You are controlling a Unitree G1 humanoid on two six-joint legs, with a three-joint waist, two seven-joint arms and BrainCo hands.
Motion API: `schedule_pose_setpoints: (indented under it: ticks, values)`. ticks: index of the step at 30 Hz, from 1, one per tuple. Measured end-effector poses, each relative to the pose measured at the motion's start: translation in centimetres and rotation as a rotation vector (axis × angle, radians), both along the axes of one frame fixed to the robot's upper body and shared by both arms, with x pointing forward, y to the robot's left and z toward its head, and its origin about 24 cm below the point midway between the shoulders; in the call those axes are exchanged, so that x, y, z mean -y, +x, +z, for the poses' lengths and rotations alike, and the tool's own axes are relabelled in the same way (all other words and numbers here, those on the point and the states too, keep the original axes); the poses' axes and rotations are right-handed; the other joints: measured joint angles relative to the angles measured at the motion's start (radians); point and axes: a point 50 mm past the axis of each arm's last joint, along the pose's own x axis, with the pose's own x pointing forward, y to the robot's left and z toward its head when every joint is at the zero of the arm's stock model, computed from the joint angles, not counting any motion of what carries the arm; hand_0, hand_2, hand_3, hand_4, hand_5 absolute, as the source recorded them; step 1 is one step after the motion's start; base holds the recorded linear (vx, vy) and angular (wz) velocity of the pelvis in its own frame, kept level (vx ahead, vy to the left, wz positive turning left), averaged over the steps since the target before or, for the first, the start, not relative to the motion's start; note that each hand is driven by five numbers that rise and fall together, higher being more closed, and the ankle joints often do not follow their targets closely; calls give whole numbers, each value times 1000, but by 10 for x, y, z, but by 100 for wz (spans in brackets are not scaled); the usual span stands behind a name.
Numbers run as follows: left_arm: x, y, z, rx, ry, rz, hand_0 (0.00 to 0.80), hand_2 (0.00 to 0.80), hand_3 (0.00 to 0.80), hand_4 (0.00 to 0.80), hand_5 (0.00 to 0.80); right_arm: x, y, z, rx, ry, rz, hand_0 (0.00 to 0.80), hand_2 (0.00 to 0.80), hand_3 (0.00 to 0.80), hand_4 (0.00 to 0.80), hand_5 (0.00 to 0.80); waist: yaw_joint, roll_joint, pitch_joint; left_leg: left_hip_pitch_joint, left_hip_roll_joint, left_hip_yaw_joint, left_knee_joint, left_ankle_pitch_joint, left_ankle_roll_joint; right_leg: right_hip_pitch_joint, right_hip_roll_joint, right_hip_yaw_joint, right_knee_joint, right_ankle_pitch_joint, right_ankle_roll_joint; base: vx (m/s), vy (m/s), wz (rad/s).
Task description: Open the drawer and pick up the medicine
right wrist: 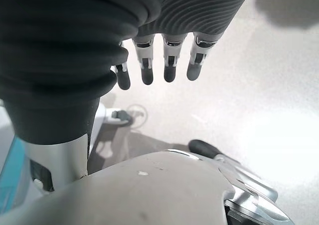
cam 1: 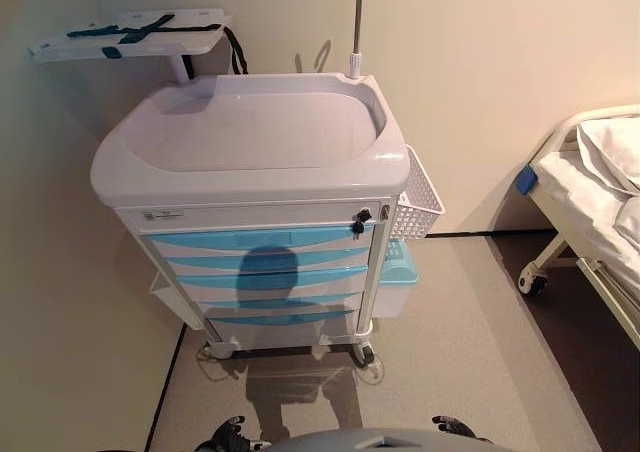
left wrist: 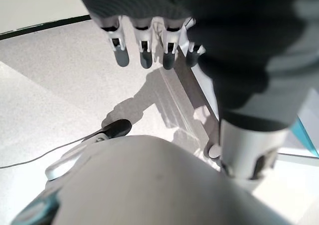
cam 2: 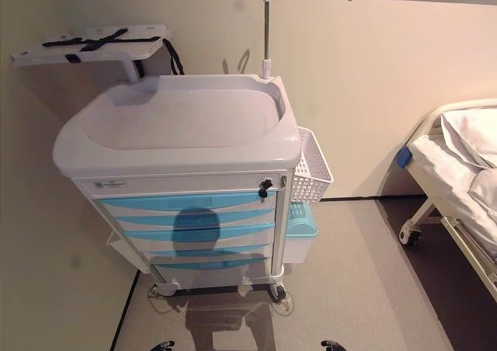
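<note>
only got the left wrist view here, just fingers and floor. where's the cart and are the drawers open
Observer: The cart stands straight ahead against the wall, and all its blue drawers are closed.
Operator: any medicine showing
Observer: None; the cart's top tray is bare.
Operator: what's the right hand doing
Observer: The right hand hangs low over the floor, fingers straight and holding nothing, like the left hand.
Operator: anything to the side of the cart
Observer: A white wire basket hangs on its right side, and a bed stands further right.
</note>
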Motion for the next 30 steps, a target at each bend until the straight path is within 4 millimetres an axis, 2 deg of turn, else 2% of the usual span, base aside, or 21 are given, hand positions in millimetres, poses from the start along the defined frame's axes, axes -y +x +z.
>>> schedule_pose_setpoints:
  ticks: [9, 15, 20, 21, 24, 27, 29, 30]
  values:
    - [0, 3, 0, 7, 0, 0, 0, 0, 0, 0, 0, 0, 2, 1, 12, 1, 2, 0, 0, 0, 0, 0, 0, 4, 11, -27, 0, 0, 0, 0, 0, -28, 0, 0, 0, 1, 0, 0, 0, 0]
    - [1, 15, 3, 49, -9, 14, 0, 0, 0, 0, 0, 4, 12, 3, 43, -4, -2, 0, 0, 0, 0, 0, -1, 15, 65, -47, -5, -2, 1, 2, 1, -54, -1, 1, 15, 1, 1, -59, 20, -1]
    - [5, 42, 8, 122, -17, 34, 0, 0, 0, 0, 0, 10, 39, 10, 109, -29, -3, 0, 0, 0, 0, 0, 0, 36, 149, -130, -11, -2, 37, 8, 10, -162, -11, 1, 116, -19, 0, -134, 44, -1]
    - [5, 53, 11, 156, -23, 55, 0, 0, 0, 0, 0, 11, 47, 12, 129, -34, -5, 0, 0, 0, 0, 0, 0, 33, 169, -162, -16, -3, 58, 8, 11, -208, -17, 1, 163, -35, 0, -132, 41, 4]
    - [1, 82, 22, 264, -38, 157, 0, 0, 0, 0, 0, 11, 67, 19, 187, -38, -14, 0, 0, 0, 0, 0, 1, 14, 217, -240, -33, -5, 101, 4, 20, -334, -41, 2, 314, -101, 10, -97, 30, 7]
    - [-2, 94, 28, 316, -49, 208, 0, 0, 0, 0, 0, 11, 73, 21, 213, -39, -21, 0, 0, 0, 0, 0, 1, -5, 231, -259, -54, -4, 133, -9, 23, -387, -68, 7, 407, -145, 14, -130, 28, 6]
    - [-2, 112, 39, 418, -99, 281, 0, 0, 0, 0, 0, 13, 82, 25, 254, -41, -33, 0, 0, 0, 0, 0, 2, -25, 245, -331, -75, -5, 194, -29, 32, -476, -95, 19, 507, -183, 16, -127, 5, 10]
    - [-1, 122, 45, 464, -120, 313, 0, 0, 0, 0, 0, 13, 89, 28, 276, -41, -39, 0, 0, 0, 0, 0, 3, -26, 254, -363, -81, -4, 210, -18, 32, -506, -100, 20, 534, -181, 13, -147, -2, 12]
